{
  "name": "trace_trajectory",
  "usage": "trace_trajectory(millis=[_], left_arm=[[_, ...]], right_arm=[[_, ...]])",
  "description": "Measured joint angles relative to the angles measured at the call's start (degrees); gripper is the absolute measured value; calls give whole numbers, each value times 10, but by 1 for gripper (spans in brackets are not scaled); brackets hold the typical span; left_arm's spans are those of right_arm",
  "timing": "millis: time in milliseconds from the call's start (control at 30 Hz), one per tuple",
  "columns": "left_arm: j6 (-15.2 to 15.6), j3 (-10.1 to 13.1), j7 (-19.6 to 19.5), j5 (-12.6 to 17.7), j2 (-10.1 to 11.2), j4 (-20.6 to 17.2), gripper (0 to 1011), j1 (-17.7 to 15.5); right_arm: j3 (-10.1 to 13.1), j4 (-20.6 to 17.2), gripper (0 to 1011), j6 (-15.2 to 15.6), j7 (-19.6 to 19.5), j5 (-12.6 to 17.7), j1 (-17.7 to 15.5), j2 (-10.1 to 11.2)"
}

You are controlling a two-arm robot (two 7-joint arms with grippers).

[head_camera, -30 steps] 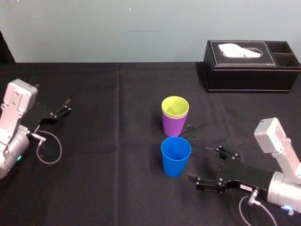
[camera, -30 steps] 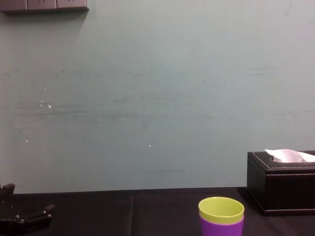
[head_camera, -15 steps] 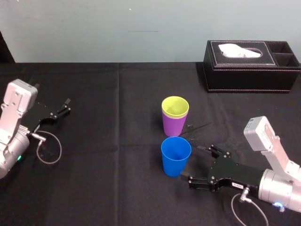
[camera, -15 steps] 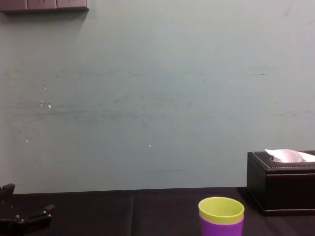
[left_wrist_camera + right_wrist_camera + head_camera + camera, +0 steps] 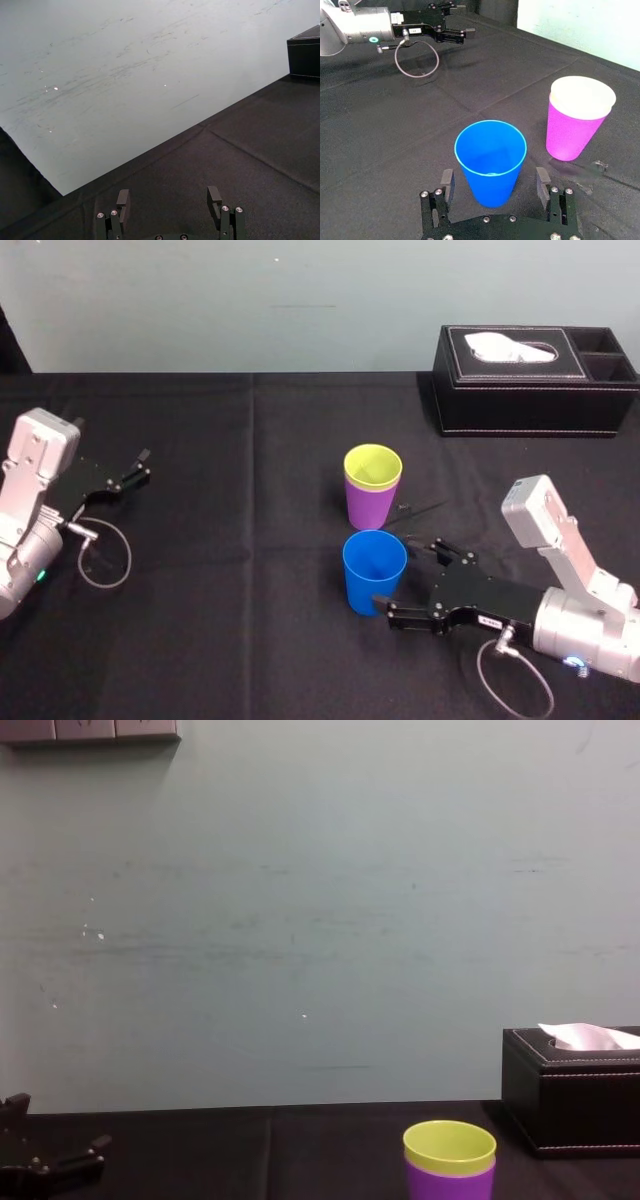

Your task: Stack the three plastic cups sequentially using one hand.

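Note:
A blue cup (image 5: 374,572) (image 5: 491,159) stands upright on the black cloth, near the front. Just behind it, a lime yellow-green cup (image 5: 372,466) (image 5: 449,1147) sits nested inside the purple cup (image 5: 368,506) (image 5: 569,136) (image 5: 450,1184). My right gripper (image 5: 404,572) (image 5: 494,182) lies low on the blue cup's right side and is open. One of its fingers (image 5: 447,183) stands on each side of the cup's base without touching it. My left gripper (image 5: 139,467) (image 5: 168,197) rests open and holds nothing at the far left of the table.
A black leather tissue box (image 5: 535,380) (image 5: 572,1090) stands at the back right. A loop of grey cable (image 5: 103,555) hangs from the left arm. The black tablecloth (image 5: 250,620) stretches between the two arms.
My right gripper has slid left along the table toward the blue cup, until its open fingers flank it. The cups and the left arm have stayed still.

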Motion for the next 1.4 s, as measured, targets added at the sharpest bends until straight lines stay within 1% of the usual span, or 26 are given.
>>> trace_trajectory(millis=[133,333,600,933,967,1033,1100,1200,1233,1400], left_arm=[[0,0,0,0,0,0,1011,0],[0,0,0,0,0,0,1012,0],[0,0,0,0,0,0,1011,0],[0,0,0,0,0,0,1011,0],[0,0,0,0,0,0,1011,0],[0,0,0,0,0,0,1011,0],[0,0,0,0,0,0,1011,0],[0,0,0,0,0,0,1011,0],[0,0,0,0,0,0,1011,0],[0,0,0,0,0,0,1012,0]], right_arm=[[-5,6,1003,2,0,0,8,-5],[-16,23,1003,8,0,-2,25,-20],[-25,32,1003,11,-3,-4,35,-31],[-25,33,995,12,-3,-3,36,-32],[-25,33,969,12,-4,-3,36,-32],[-25,33,956,12,-4,-2,36,-32],[-25,32,887,12,-4,-2,35,-32],[-25,32,818,11,-4,-2,35,-32],[-25,32,773,11,-4,-2,35,-32],[-24,32,733,11,-4,-2,35,-31]])
